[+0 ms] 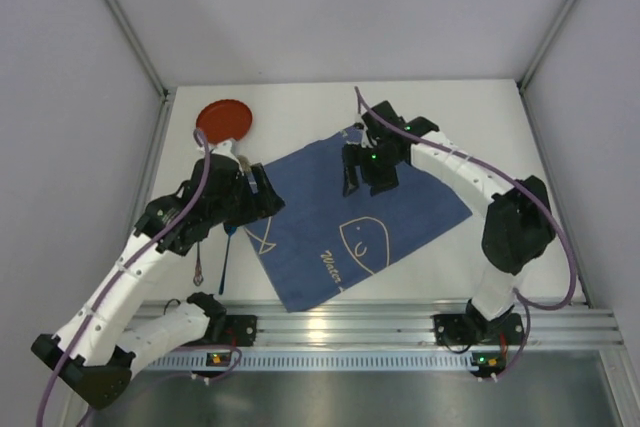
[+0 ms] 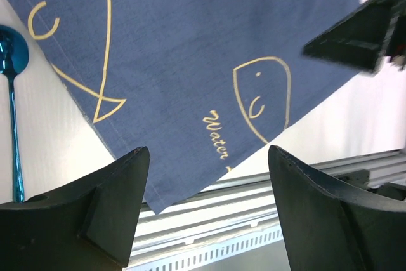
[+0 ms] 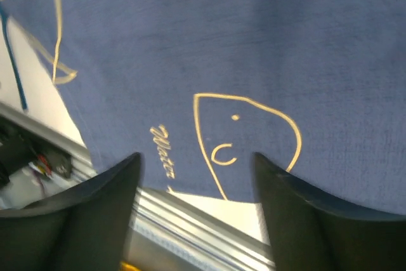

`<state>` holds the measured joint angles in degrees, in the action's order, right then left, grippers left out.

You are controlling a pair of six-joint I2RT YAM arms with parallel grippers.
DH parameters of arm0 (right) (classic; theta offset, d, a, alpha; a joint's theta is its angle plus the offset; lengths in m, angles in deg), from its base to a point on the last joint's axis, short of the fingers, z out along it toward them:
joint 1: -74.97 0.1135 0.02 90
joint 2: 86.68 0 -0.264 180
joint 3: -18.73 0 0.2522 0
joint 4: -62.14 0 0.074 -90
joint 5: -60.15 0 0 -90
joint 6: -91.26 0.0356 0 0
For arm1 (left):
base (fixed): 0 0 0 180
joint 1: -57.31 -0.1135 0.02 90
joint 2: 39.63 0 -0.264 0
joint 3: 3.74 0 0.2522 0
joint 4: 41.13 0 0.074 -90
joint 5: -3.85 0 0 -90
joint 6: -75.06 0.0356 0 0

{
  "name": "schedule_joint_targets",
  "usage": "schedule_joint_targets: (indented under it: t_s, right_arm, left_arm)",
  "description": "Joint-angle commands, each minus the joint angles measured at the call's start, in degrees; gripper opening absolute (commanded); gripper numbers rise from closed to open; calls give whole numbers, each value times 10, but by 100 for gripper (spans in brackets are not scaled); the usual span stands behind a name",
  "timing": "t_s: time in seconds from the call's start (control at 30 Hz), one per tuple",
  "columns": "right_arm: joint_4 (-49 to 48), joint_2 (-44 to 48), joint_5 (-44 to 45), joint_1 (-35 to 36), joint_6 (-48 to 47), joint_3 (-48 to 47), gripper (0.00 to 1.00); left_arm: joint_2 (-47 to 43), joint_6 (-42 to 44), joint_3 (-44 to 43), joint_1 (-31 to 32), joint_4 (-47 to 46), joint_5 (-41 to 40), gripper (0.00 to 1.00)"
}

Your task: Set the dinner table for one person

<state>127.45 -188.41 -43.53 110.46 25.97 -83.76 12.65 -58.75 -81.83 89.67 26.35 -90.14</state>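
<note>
The white dinner table (image 1: 480, 117) carries a blue cloth placemat (image 1: 350, 212) with cream fish drawings, lying turned at an angle in the middle. A red plate (image 1: 224, 120) sits at the far left. A blue spoon (image 1: 224, 257) lies left of the placemat and also shows in the left wrist view (image 2: 11, 93). My left gripper (image 1: 264, 193) is open and empty, above the placemat's left edge (image 2: 206, 176). My right gripper (image 1: 365, 177) is open and empty, above the placemat's far part (image 3: 196, 176).
A second, pale utensil (image 1: 200, 265) lies left of the blue spoon, partly under my left arm. A metal rail (image 1: 400, 322) runs along the table's near edge. Grey walls close in the left, right and back sides.
</note>
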Motion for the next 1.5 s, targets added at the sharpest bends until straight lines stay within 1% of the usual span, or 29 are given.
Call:
schedule_joint_targets:
  t_s: [0.0,0.03,0.07,0.1,0.13,0.2,0.27,0.37,0.4,0.47,0.5,0.53,0.6,0.63,0.7,0.73,0.83,0.87,0.93,0.97,1.03,1.07,1.13,1.17,1.2,1.3,1.33,1.43,1.47]
  right_arm:
    - [-107,15,-24,-74,23,95,60]
    - [-130,4,-34,-109,25,115,26]
    - [-137,-4,-44,-123,24,141,10]
    - [-144,-10,-46,-135,20,150,0]
    - [-152,-21,-46,-151,17,159,0]
    - [-163,-30,-47,-159,10,178,0]
    - [-173,-40,-46,-162,8,193,0]
    - [-184,-35,-40,-165,10,231,0]
    - [-194,-29,-36,-167,12,246,0]
    - [-197,-4,-23,-171,16,297,0]
    - [-199,7,-20,-173,22,317,0]
    - [-199,33,-10,-175,25,359,0]
    - [-199,59,0,-176,34,400,0]
    - [-197,88,8,-176,38,438,0]
    - [-183,121,20,-177,58,472,0]
    - [-177,156,33,-177,66,499,0]
    - [-153,221,46,-176,89,530,0]
    - [-139,232,54,-176,96,530,0]
    - [-96,264,82,-176,99,517,0]
    - [-82,273,91,-177,102,511,0]
    - [-49,296,104,-176,97,494,0]
    - [-39,300,118,-177,92,487,0]
    - [-30,311,109,-177,88,479,0]
    - [-30,310,107,-177,85,476,0]
    - [-29,307,106,-177,84,473,0]
    - [-28,296,99,-177,74,457,0]
    - [-27,289,99,-176,72,446,0]
    - [-21,279,104,-176,62,428,0]
    - [-19,276,105,-176,58,425,0]
  left_arm:
    - [35,14,32,3,-27,9,80]
    - [45,16,46,4,-34,9,80]
    - [57,16,51,4,-39,5,79]
    - [80,18,55,5,-54,3,79]
    - [92,18,64,5,-62,3,79]
    - [126,22,68,5,-76,2,79]
    - [149,29,81,5,-112,13,80]
    - [202,51,96,3,-143,28,80]
    - [234,59,98,3,-146,32,80]
    - [267,67,99,4,-158,33,79]
    - [300,76,98,3,-163,34,79]
    - [316,81,91,4,-165,37,79]
    - [357,94,84,4,-178,37,79]
    - [370,99,76,4,-182,36,79]
    - [407,111,65,4,-192,36,79]
    - [419,114,50,3,-191,56,79]
    - [462,116,22,4,-192,68,78]
    - [477,112,17,4,-191,81,75]
    - [481,109,-5,6,-178,84,68]
    - [462,102,-10,9,-171,61,68]
    - [428,98,-15,6,-166,45,70]
    - [393,101,-19,-2,-166,44,72]
    - [365,108,-37,-13,-165,45,75]
    - [348,119,-41,-26,-168,26,76]
    - [345,125,-47,-35,-172,25,78]
    - [346,140,-58,-78,-173,20,78]
    - [344,141,-52,-105,-180,23,78]
    - [328,137,-6,-150,-252,83,78]
    - [329,135,4,-168,-278,89,78]
